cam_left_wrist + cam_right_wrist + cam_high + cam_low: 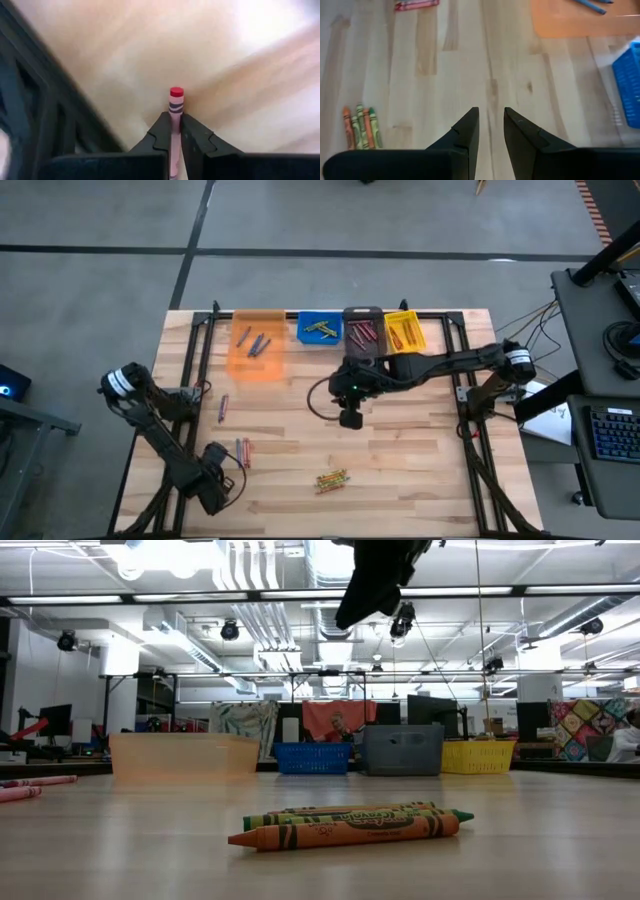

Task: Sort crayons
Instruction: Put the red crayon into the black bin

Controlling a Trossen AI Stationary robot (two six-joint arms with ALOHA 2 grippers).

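My left gripper [174, 118] is near the table's front left corner [218, 485] and is shut on a red crayon [176, 100]. A few red and blue crayons [243, 452] lie flat beside it, and a single one [222, 408] lies farther back. A small pile of green and orange crayons [350, 825] lies at the front centre. My right gripper [491, 112] hangs open above the middle of the table [350, 418], with nothing between its fingers. My left gripper pinches the red crayon's paper-wrapped shaft [174, 125] between its two fingers. The crayon runs along the fingers, and its flat red end [176, 92] sticks out past the fingertips. The fingers point steeply down from above. Whether that end touches the table, I cannot tell.
Along the far edge stand an orange bin [258, 345] with blue crayons, a blue bin [320, 328] with green-yellow ones, a grey bin [362, 330] with red ones and a yellow bin [403, 330] with orange ones. Black frame rails [195, 360] line the table's sides.
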